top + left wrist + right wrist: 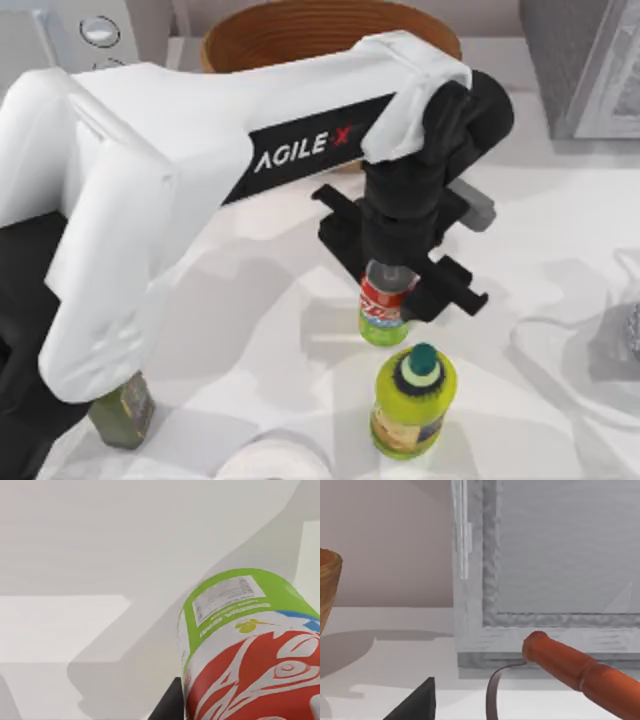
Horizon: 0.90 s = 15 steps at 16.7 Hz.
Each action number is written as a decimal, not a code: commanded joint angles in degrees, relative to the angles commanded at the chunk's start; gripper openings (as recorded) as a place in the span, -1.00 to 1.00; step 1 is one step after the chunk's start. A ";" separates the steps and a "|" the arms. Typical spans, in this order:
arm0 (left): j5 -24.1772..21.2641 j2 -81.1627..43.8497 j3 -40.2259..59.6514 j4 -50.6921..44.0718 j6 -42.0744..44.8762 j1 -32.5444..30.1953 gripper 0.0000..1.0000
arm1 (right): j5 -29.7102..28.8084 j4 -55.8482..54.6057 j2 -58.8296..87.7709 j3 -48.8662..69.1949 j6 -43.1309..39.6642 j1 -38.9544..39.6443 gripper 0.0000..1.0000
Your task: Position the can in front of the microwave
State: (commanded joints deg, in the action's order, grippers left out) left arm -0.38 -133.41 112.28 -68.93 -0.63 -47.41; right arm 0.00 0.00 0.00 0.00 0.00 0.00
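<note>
- Two white AgileX arms work at this white bench (560, 230); the left one reaches across the middle in the top view, and its black left claw (392, 300) hangs straight above the small soda can (383, 312) with the red upper band and lime-green lower part.
- Both black fingers (455, 285) bracket the can's top, one on either side, but I cannot tell whether they press on it or stand apart from it.
- Upright on the bench, the can stands directly beneath the claw; the left wrist view shows its red, white and green label (250, 645) close up, with bare bench surface around it.
- Just beside the can, on the side nearer the top view's lower edge, stands a larger yellow-green bottle with a teal cap (413, 400), apart from the claw.
- Beyond the claw, toward the top view's upper edge, sits a round woven brown basket (300, 35).
- Far off to the claw's right, at the upper right corner, stands the grey microwave (585, 65), well apart from the can.
- Seen from the right wrist view, the microwave's grey door (560, 555) faces the camera, with a reddish-orange handle (580, 672) in front of it; the right claw's state cannot be told.
</note>
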 joint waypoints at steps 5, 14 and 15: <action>0.57 1.52 1.19 -0.52 1.55 -0.10 -1.00 | 0.00 0.00 0.00 0.00 0.00 0.00 1.00; 0.01 0.61 8.02 -8.64 -0.06 -0.05 -1.00 | 0.00 0.00 0.00 0.00 0.00 0.00 1.00; 0.01 0.61 8.02 -8.64 -0.06 -0.05 -1.00 | 0.00 0.00 0.00 0.00 0.00 0.00 1.00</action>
State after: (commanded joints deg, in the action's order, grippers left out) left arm -0.37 -132.79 120.30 -77.56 -0.69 -47.46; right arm 0.00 0.00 0.00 0.00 0.00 0.00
